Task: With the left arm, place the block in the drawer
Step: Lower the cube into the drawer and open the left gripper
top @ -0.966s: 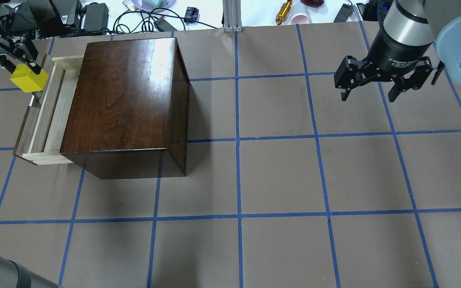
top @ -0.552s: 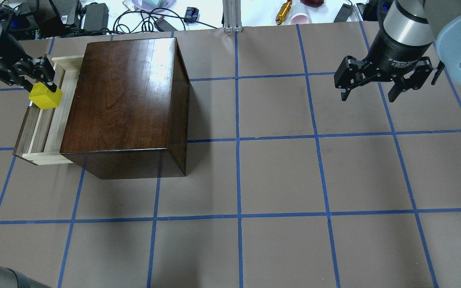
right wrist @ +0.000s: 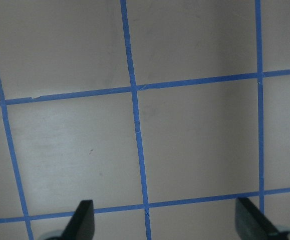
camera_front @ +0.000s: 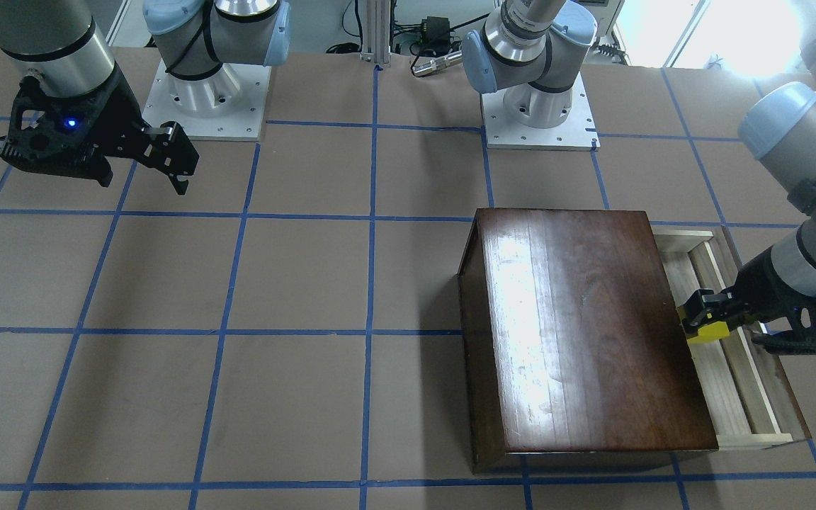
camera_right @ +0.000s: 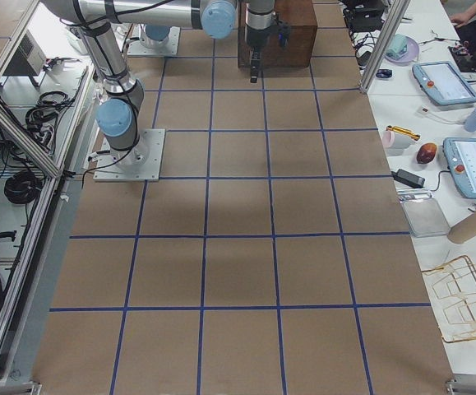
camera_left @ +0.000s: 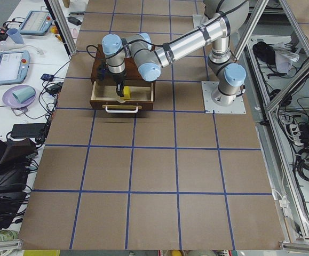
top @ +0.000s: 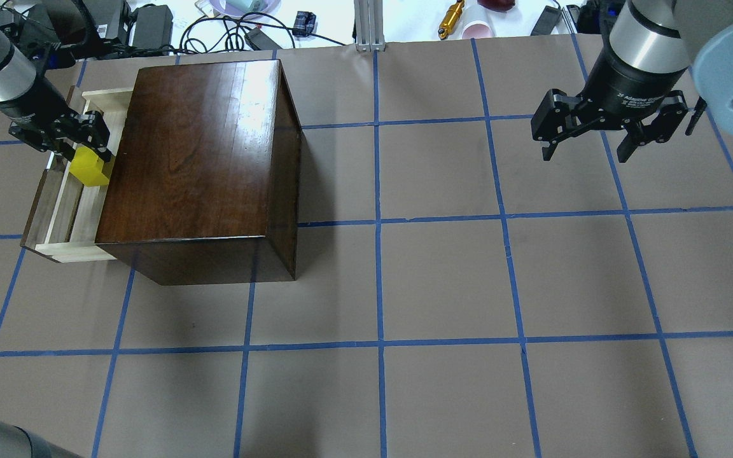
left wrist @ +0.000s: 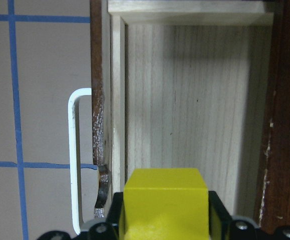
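Block: a small bright yellow cube with plain faces point(top: 90, 170), held over the open drawer, close beside the front edge of the box.
Left claw: the black two-finger claw point(top: 86, 159) on the silver left arm is closed on two opposite side faces of the cube, one finger on each flat face.
Drawer: a shallow tray of pale unfinished wood point(left wrist: 195, 90), pulled out of the box, with its bare floor showing ahead of the cube in the wrist view.
Drawer front: a dark brown panel with a white metal loop handle point(left wrist: 73, 165) on its outer side, apart from the cube.
Box: a glossy dark-brown wooden box point(top: 195, 152) standing on the brown bench point(top: 443, 280), which is marked with a blue tape grid.
Height: the cube seems to hang just above the drawer floor, but no view shows whether it touches.
Right claw: the other black claw point(top: 586, 156) hangs spread wide with nothing in it, well apart from the box.
Handling: the cube looks rigid, light and smooth-faced. It should not crush under the grip, though a slack grip might let it slide.
Where to hold: the two parallel side faces, gripped squarely near mid-height, as it is held now.
On release: the flat bottom should let it sit without rolling, and a low drop would keep it from tumbling against the drawer walls.
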{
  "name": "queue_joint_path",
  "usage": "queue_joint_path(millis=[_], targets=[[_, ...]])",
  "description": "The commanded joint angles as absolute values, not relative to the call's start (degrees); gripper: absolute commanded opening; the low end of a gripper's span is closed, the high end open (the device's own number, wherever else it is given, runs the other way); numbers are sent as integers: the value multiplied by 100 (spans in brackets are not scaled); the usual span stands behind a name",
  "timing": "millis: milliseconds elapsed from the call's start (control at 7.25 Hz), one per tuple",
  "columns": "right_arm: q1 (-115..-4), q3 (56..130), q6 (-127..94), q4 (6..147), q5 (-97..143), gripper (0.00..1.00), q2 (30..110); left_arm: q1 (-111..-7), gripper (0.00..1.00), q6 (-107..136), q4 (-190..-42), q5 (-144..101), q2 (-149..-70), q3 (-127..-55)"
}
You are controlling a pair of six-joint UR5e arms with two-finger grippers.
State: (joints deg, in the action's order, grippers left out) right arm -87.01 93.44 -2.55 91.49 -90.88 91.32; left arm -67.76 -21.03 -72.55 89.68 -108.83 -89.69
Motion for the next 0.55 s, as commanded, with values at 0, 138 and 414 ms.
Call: queue_joint_path(millis=[0,138,414], targets=[[-8701,9343,-255,9149,-9088,100,9132,-6768,100,-2118,-7251,8965,-10881,-8965],[-8701,9343,-255,9149,-9088,100,9132,-6733,100,-2127,-7260,8974,-10881,-8895],[-8701,9343,-255,9149,-9088,100,9132,-6636,100,-2153,-7495,9000,-10671,-8763]])
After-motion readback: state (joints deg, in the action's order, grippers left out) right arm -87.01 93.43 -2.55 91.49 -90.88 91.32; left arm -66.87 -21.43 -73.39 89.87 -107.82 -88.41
